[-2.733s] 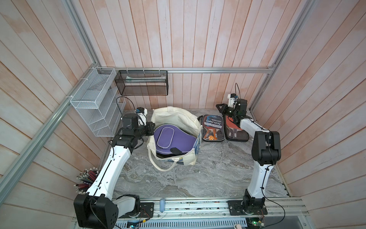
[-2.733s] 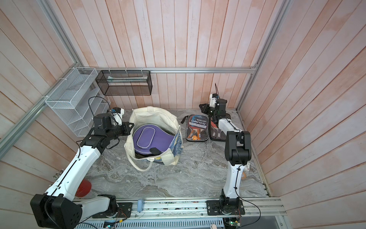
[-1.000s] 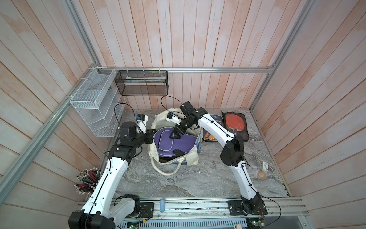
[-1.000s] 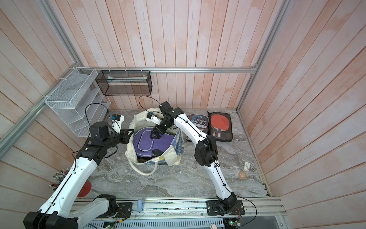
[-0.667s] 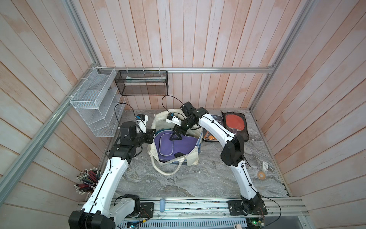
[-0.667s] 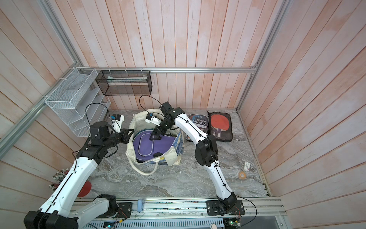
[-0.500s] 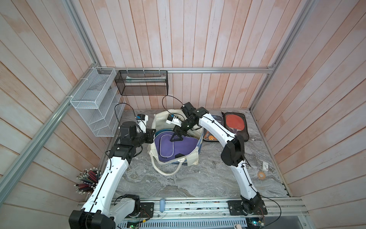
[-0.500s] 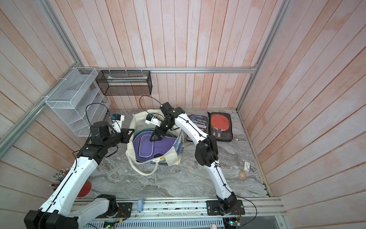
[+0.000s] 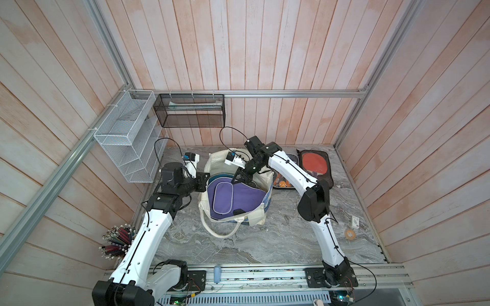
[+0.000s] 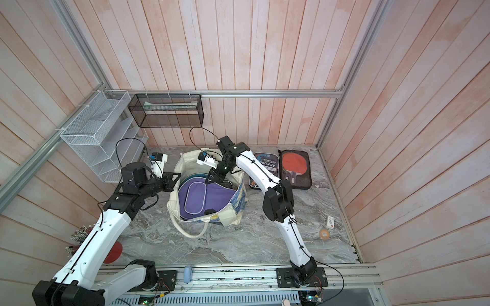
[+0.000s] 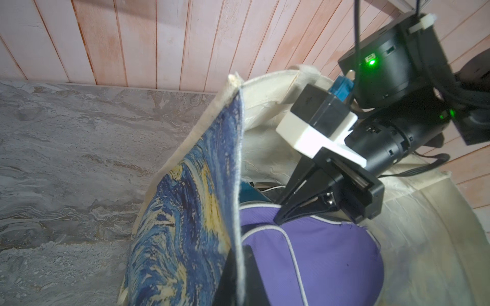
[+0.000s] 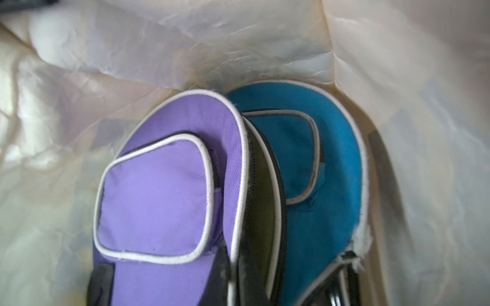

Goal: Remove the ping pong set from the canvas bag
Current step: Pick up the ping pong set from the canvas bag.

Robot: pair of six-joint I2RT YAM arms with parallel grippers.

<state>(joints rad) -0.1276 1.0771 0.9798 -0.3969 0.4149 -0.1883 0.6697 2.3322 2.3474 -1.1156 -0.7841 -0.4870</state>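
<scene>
Looking past the rail [image 9: 265, 273], I see the canvas bag [image 9: 256, 220] open on the surface [image 9: 265, 238], my left pincer [image 9: 204, 182] pinching its left rim. Inside lies the purple paddle case [image 9: 238, 197], its far edge pinched by my right pincer [image 9: 235, 181].

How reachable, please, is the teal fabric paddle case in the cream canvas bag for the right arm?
Probably yes: the left gripper holds the canvas bag open; the teal case lies exposed beside the purple fabric case the right gripper grips.

Pale pink plank walls [image 9: 238, 53], grey marbled floor [image 9: 238, 246], aluminium rail [image 9: 291, 93], white wire shelf [image 9: 124, 148], black mesh basket [image 9: 189, 111].
</scene>
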